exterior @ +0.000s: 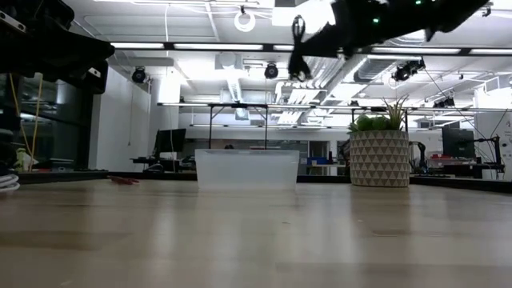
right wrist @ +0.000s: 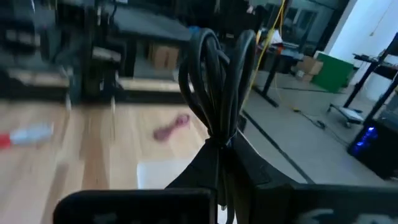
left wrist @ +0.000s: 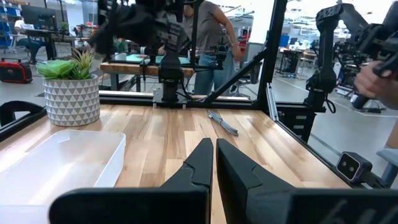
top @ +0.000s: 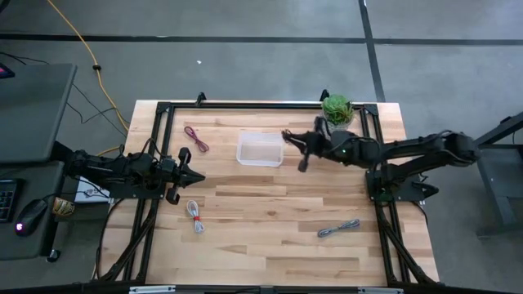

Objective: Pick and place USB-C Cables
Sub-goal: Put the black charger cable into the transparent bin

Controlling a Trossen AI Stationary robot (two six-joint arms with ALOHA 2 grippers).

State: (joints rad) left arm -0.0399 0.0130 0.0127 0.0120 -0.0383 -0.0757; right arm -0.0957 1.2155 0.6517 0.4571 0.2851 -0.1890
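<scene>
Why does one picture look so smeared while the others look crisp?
Right wrist view: tabletop streaked with blur, though the black cable in the right end effector stays sharp. Low view: ceiling lights glare, arms in silhouette. High view: evenly lit.

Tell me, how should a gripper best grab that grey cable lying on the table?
Probably across its middle, coming straight down. The grey cable lies flat as a thin, slightly slanted bundle on bare wood, so fingers should straddle its narrow width, turned crosswise to its length. Nothing crowds it; the right gripper already holds the black cable.
</scene>
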